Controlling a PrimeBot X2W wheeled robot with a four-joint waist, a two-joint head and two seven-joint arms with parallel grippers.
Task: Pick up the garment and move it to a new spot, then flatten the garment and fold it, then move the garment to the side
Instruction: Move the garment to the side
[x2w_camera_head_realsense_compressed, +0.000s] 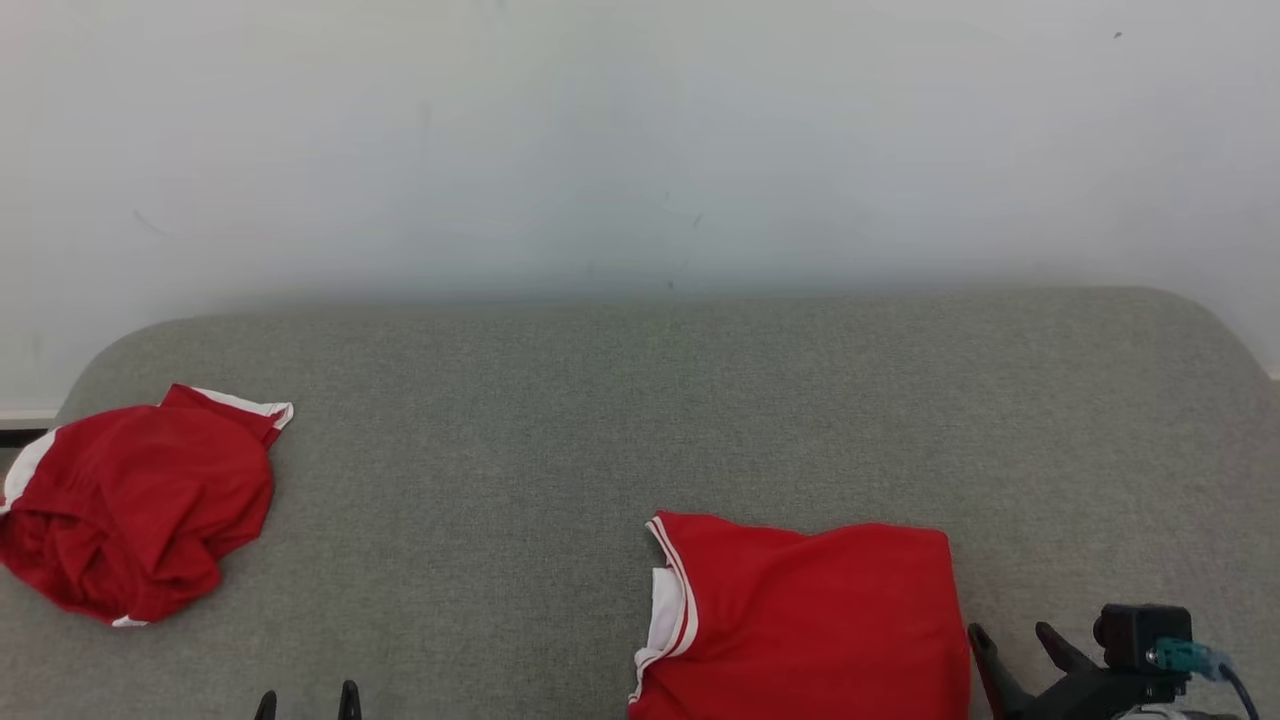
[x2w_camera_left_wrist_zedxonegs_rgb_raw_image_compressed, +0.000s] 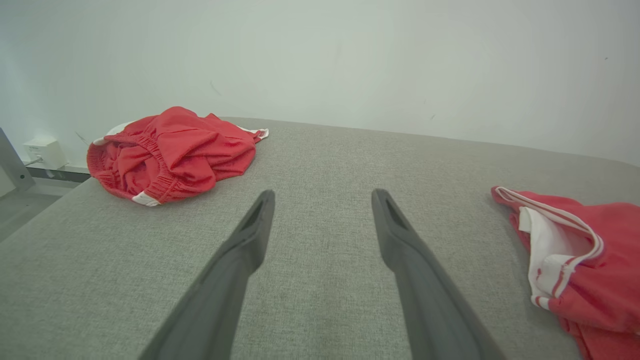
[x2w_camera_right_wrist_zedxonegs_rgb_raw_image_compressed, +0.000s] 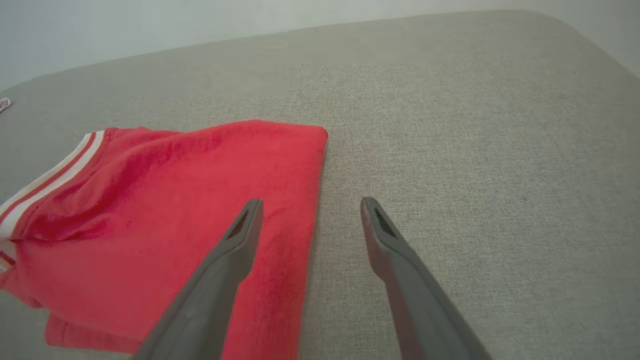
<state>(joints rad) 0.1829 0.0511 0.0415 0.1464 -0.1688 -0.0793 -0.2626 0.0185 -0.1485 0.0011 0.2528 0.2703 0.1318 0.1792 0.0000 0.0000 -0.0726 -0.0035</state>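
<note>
A folded red garment (x2w_camera_head_realsense_compressed: 810, 620) with white trim lies flat at the near middle-right of the grey fabric surface (x2w_camera_head_realsense_compressed: 600, 420). My right gripper (x2w_camera_head_realsense_compressed: 1010, 632) is open just right of its edge. In the right wrist view its left finger hangs over the red cloth (x2w_camera_right_wrist_zedxonegs_rgb_raw_image_compressed: 175, 210) and its right finger over bare surface, with the gripper (x2w_camera_right_wrist_zedxonegs_rgb_raw_image_compressed: 311, 201) holding nothing. A second red garment (x2w_camera_head_realsense_compressed: 140, 500) lies crumpled at the far left. My left gripper (x2w_camera_head_realsense_compressed: 306, 705) is open at the near edge, between the crumpled garment (x2w_camera_left_wrist_zedxonegs_rgb_raw_image_compressed: 175, 150) and the folded one (x2w_camera_left_wrist_zedxonegs_rgb_raw_image_compressed: 595, 270), and the gripper (x2w_camera_left_wrist_zedxonegs_rgb_raw_image_compressed: 323, 192) is empty.
The grey surface has rounded far corners and stands against a white wall (x2w_camera_head_realsense_compressed: 640, 130). A small white box (x2w_camera_left_wrist_zedxonegs_rgb_raw_image_compressed: 45, 151) sits low on the wall beyond the left end. Bare fabric stretches across the middle and the far right.
</note>
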